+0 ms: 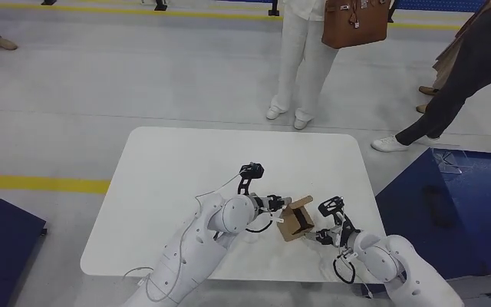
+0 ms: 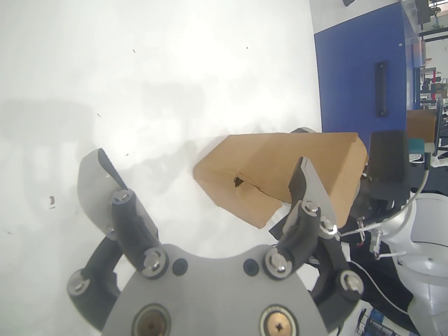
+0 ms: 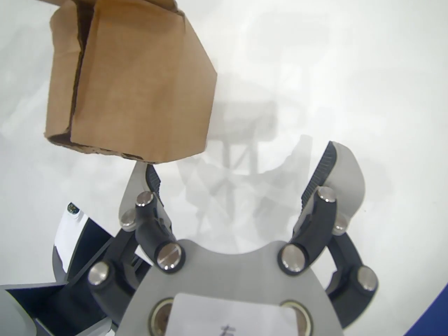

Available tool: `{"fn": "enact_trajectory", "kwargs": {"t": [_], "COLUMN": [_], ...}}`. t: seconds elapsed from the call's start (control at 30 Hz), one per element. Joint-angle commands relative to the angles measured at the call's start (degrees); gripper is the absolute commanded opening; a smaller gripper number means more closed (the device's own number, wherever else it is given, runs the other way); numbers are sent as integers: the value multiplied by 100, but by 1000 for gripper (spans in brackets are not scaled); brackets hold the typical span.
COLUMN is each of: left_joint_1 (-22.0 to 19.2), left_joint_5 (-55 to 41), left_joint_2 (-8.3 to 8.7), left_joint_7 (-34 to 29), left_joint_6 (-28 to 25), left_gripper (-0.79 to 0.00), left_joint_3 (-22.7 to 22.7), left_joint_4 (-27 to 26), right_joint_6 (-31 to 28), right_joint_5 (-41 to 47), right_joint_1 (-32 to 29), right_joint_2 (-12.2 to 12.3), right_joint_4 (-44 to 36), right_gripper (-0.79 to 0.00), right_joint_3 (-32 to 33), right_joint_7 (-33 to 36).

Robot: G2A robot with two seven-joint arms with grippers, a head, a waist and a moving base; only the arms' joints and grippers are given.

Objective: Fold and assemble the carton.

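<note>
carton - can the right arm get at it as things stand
Probably yes: the right gripper is open close by the carton, nothing between them, though the carton lies off to one side rather than between its jaws.

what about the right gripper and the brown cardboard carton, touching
Cannot tell. In the right wrist view the brown cardboard carton overlaps one of the right gripper's open fingers, hiding any gap.

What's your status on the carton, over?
Left end effector open, right end effector open, one either side of carton. Carton on table, part-folded, seam gaping, not gripped.
</note>
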Motion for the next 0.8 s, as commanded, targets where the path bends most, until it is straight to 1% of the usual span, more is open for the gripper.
{"fn": "enact_trajectory", "kwargs": {"t": [0.0,0.27,0.43,0.77], "left_joint_1": [24,91,91,-38], "left_joint_5": [57,132,195,194], "left_joint_2": [-1,-18,-32,-109], "left_joint_7": [-16,-44,-16,-105], "left_joint_6": [0,8,53,115], "left_gripper": [0,0,0,0], "left_joint_3": [32,104,125,247], "left_joint_4": [-47,-94,-34,336], "right_joint_6": [36,127,148,100], "right_joint_5": [19,87,182,420], "right_joint_1": [48,120,166,174], "right_joint_2": [-12,-59,-93,-126], "right_joint_4": [41,90,133,134], "right_gripper": [0,0,0,0], "right_joint_3": [22,65,61,210], "right_joint_7": [-13,-35,-27,23]}}
